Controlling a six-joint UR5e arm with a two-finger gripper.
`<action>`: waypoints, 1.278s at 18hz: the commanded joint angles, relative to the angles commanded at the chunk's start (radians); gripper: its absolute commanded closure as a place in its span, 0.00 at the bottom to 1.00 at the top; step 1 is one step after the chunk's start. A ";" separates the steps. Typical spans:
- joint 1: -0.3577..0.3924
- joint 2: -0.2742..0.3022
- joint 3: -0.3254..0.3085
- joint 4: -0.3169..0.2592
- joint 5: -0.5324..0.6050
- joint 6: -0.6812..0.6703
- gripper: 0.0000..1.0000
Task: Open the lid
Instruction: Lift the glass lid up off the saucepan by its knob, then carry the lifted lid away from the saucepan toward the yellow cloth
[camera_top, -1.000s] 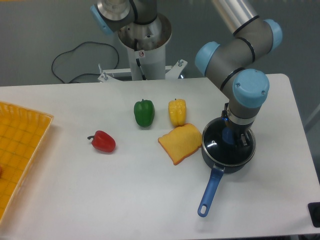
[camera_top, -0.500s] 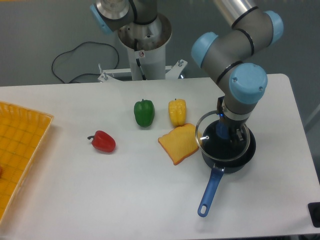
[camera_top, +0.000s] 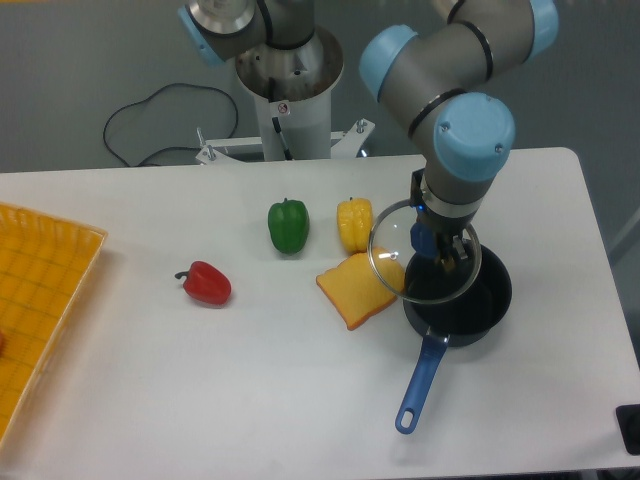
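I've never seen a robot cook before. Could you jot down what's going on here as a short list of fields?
gripper: shut on the lid's blue knob
lid: lifted off, held above and left of the saucepan
saucepan: uncovered, blue handle pointing toward the camera
bread: yellow, partly under the lid's edge
peppers: green pepper, yellow pepper, red pepper
tray: yellow, at the table's left edge

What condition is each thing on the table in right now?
lid: lifted off, held by its knob
gripper: jaws shut on the lid's knob
saucepan: uncovered, on the table
peppers and bread: lying loose on the table
tray: at the left edge
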 joint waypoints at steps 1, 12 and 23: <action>-0.009 0.002 0.002 0.002 0.000 -0.012 0.48; -0.061 0.054 0.009 -0.029 -0.011 -0.181 0.48; -0.141 0.077 0.011 -0.021 -0.110 -0.462 0.48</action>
